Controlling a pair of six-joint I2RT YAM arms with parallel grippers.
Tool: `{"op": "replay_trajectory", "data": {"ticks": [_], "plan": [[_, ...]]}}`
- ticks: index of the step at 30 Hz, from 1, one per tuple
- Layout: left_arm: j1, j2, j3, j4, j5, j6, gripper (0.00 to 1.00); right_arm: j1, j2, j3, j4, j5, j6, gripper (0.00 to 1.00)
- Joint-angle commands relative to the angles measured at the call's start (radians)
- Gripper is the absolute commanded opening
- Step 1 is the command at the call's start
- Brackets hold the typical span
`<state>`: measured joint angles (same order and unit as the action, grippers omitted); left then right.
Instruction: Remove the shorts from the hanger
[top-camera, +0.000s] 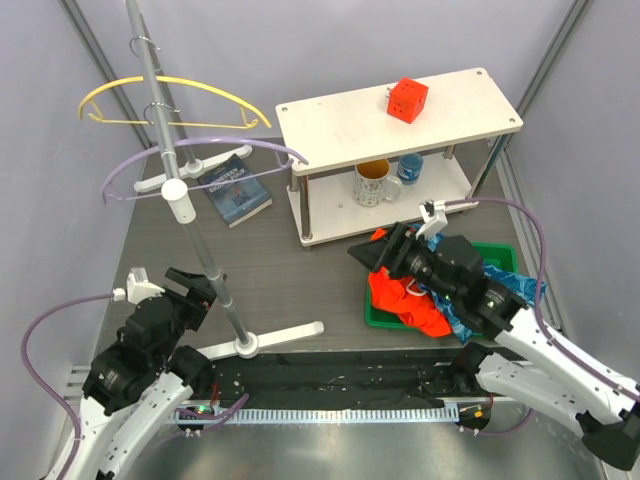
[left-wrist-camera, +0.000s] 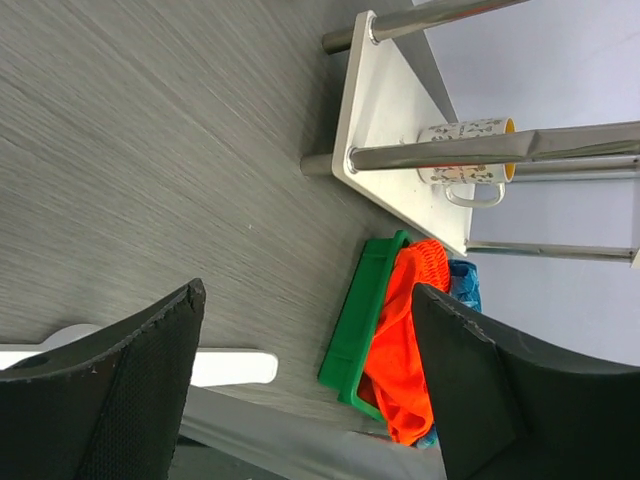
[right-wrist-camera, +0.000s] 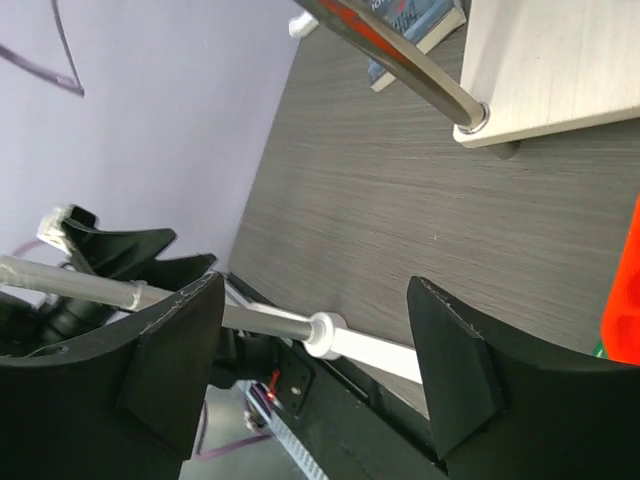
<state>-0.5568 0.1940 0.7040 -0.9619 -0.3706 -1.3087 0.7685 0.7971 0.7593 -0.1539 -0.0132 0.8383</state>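
The bright orange shorts (top-camera: 405, 298) lie bunched in a green bin (top-camera: 502, 256) at the right, with the blue-teal shorts (top-camera: 512, 288) beside them. My right gripper (top-camera: 372, 250) hovers open just left of that heap, nothing between its fingers; its own view shows the open gripper (right-wrist-camera: 315, 283) and only an orange shorts sliver (right-wrist-camera: 625, 300). Two bare hangers, a yellow hanger (top-camera: 170, 95) and a pale purple hanger (top-camera: 205, 150), hang on the rack pole (top-camera: 190, 200). My left gripper (top-camera: 200, 283) stands open by the pole; the left gripper (left-wrist-camera: 308, 290) faces the orange shorts (left-wrist-camera: 400, 340) and green bin (left-wrist-camera: 360, 320).
A white two-level shelf (top-camera: 400, 115) stands at the back right with a red cube (top-camera: 407, 99) on top and a mug (top-camera: 372, 183) below. A blue book (top-camera: 238, 188) lies by the rack. The rack's white foot (top-camera: 285, 338) crosses the front of the table.
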Motion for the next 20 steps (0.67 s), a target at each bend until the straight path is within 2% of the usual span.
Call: {"op": "replay_trajectory", "data": {"ticks": [1, 3, 7, 9, 13, 16, 19, 20], "plan": [[-0.003, -0.053, -0.081, 0.141, 0.051, -0.053, 0.84, -0.001, -0.142, -0.118, -0.033, 0.111, 0.162, 0.80], [-0.003, -0.079, -0.147, 0.195, 0.085, -0.095, 0.86, -0.003, -0.231, -0.187, -0.050, 0.136, 0.240, 0.85], [-0.003, -0.166, -0.273, 0.245, 0.125, -0.214, 0.86, -0.001, -0.367, -0.282, -0.128, 0.194, 0.366, 0.87], [-0.005, -0.241, -0.326, 0.244, 0.115, -0.259, 0.86, -0.003, -0.415, -0.293, -0.170, 0.231, 0.387, 0.99], [-0.003, -0.199, -0.307, 0.281, 0.139, -0.199, 0.87, -0.003, -0.394, -0.215, -0.355, 0.282, 0.380, 1.00], [-0.003, -0.212, -0.317, 0.279, 0.154, -0.207, 0.87, -0.003, -0.363, -0.173, -0.429, 0.280, 0.357, 1.00], [-0.003, -0.232, -0.339, 0.269, 0.167, -0.248, 0.88, -0.001, -0.401, -0.216, -0.374, 0.262, 0.357, 1.00], [-0.003, -0.231, -0.343, 0.281, 0.185, -0.245, 0.89, -0.003, -0.459, -0.235, -0.353, 0.259, 0.364, 1.00]]}}
